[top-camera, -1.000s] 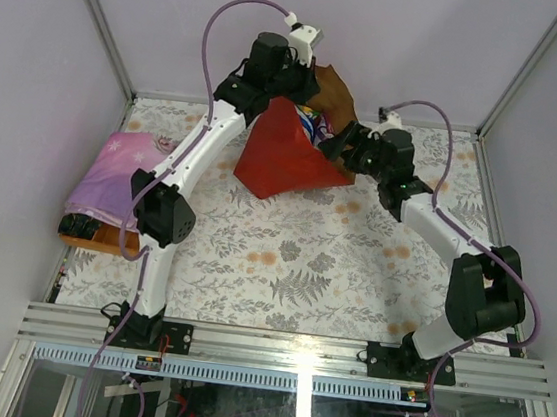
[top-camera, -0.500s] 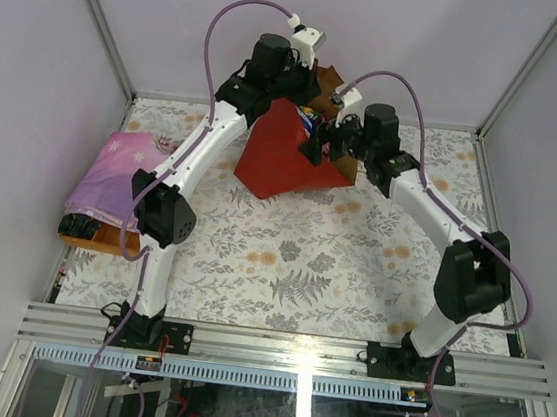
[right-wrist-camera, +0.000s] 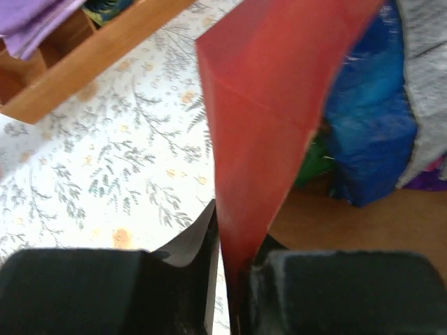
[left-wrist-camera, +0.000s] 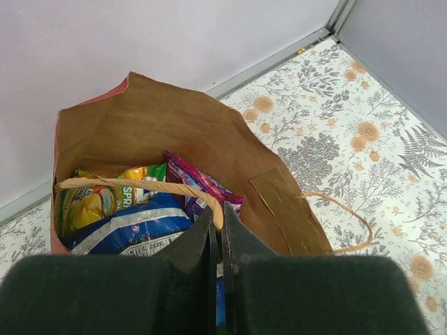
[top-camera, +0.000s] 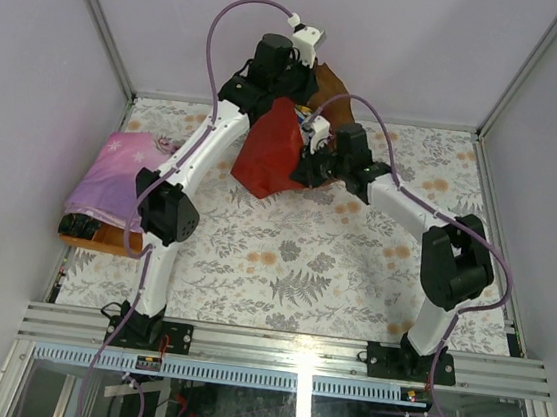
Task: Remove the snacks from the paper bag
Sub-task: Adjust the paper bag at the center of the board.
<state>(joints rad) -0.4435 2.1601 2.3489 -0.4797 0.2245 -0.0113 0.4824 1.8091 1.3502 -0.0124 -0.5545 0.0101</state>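
The paper bag [top-camera: 272, 156], red outside and brown inside [left-wrist-camera: 174, 129], stands at the back of the table. Snacks fill it: a blue Doritos bag [left-wrist-camera: 133, 227], a green-yellow packet [left-wrist-camera: 91, 202] and a purple packet [left-wrist-camera: 199, 183]. My left gripper [left-wrist-camera: 221, 218] is above the bag's mouth, shut on its twisted paper handle [left-wrist-camera: 140, 184]. The other handle [left-wrist-camera: 343, 209] hangs loose outside. My right gripper [right-wrist-camera: 234, 279] is at the bag's right side, with the red wall [right-wrist-camera: 272, 139] pinched between its fingers. A blue packet [right-wrist-camera: 370, 125] shows inside, past that wall.
A wooden tray [top-camera: 94, 236] with a folded pink-purple cloth [top-camera: 116, 175] sits at the table's left edge. The tray [right-wrist-camera: 91, 59] also shows in the right wrist view. The floral table cover [top-camera: 303, 262] spreads in front of the bag. Enclosure walls stand close behind.
My right arm swung left to the bag and its jaws closed on the red wall, which now folds inward. The left gripper kept its hold on the handle.
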